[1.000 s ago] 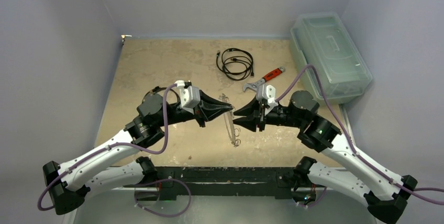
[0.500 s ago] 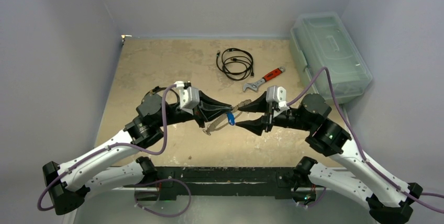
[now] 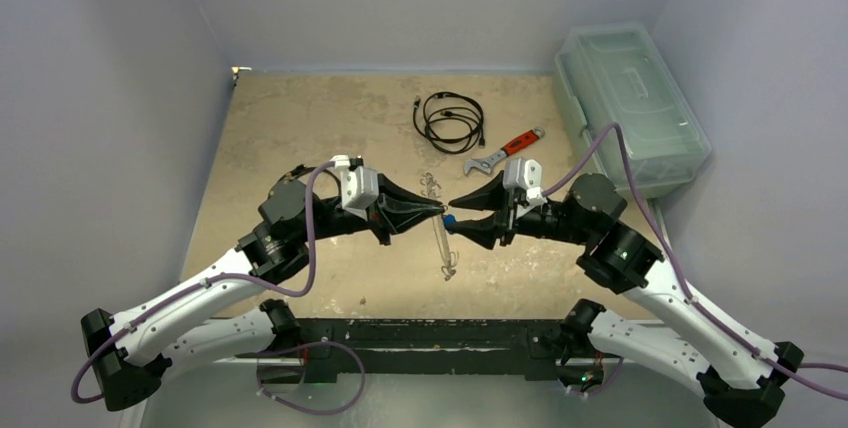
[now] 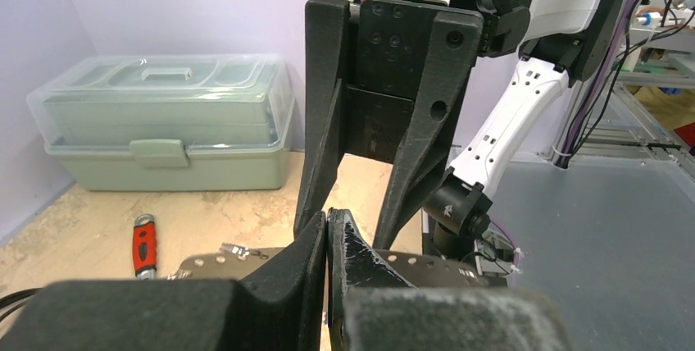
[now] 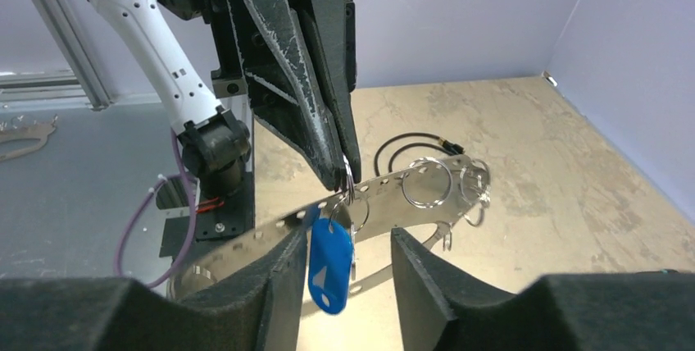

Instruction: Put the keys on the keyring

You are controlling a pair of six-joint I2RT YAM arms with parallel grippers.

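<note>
I am holding the left gripper (image 3: 438, 210) clenched on the keyring (image 5: 381, 189), which is hanging edge-on toward 6 o'clock. The right gripper (image 3: 456, 216), facing it from 3 o'clock, is closing its parted jaws around the blue-headed key (image 5: 329, 267), which is dangling at the ring. A coiled black cable (image 3: 450, 120) is lying at 12 o'clock and a red-handled wrench (image 3: 505, 151) at 1 o'clock.

Mottled tan table (image 3: 300, 128) with things lying on its far half
A coiled black cable (image 3: 450, 121) lies beyond the left claw (image 3: 440, 209); a red-handled wrench (image 3: 505, 151) lies just beyond the right claw (image 3: 455, 215); a clear-lidded green box (image 3: 630, 108) sits farther to that claw's right, at the table's edge
</note>
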